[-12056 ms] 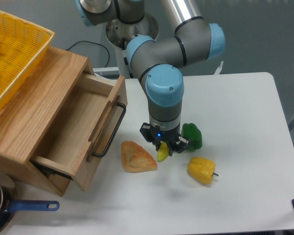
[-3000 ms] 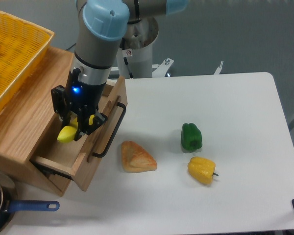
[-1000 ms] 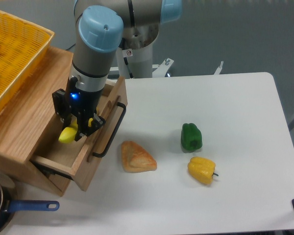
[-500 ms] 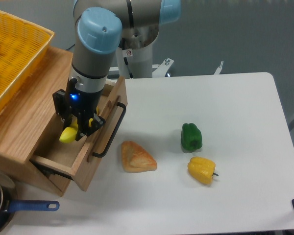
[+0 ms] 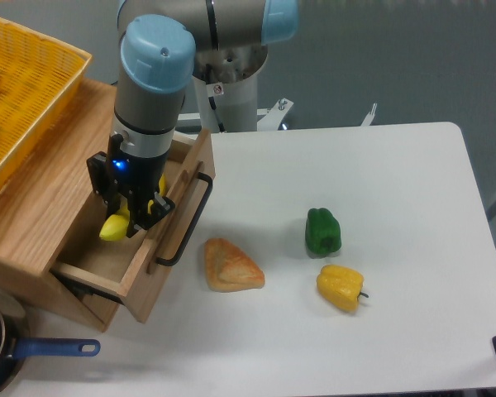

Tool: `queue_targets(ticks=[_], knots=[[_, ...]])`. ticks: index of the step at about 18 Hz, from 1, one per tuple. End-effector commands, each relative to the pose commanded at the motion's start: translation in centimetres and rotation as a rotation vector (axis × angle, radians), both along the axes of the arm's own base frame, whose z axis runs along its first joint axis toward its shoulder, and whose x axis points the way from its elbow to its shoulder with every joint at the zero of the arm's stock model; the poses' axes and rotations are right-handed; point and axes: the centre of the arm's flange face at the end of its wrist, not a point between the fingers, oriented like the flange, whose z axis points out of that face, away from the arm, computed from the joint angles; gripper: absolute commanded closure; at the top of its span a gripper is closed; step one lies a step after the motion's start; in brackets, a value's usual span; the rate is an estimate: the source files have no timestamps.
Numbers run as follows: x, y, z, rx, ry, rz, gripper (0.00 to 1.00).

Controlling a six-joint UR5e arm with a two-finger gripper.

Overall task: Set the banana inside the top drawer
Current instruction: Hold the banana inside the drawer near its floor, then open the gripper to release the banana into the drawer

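Camera: the tool (image 5: 126,217), clenched on the banana (image 5: 114,227), has shifted slightly left over the top drawer (image 5: 107,248).

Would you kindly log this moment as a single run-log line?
phase: placing | gripper: shut on banana | position: over open top drawer | banana: not released | status: incomplete

We get bright, even overhead light here, pretty sharp all over. Soft shadows sit under the bread piece (image 5: 232,265) and yellow pepper (image 5: 341,288); the white table (image 5: 397,207) shows no harsh glare.
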Motion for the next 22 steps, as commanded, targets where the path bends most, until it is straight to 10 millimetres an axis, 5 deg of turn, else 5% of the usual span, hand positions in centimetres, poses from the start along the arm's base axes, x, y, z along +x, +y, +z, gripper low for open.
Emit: queue_targets(ticks=[2, 22], knots=[[0.0, 0.0, 0.0, 0.0, 0.0, 0.0, 0.61], [0.0, 0.1, -1.1, -0.019, -0.007, 0.0, 0.53]])
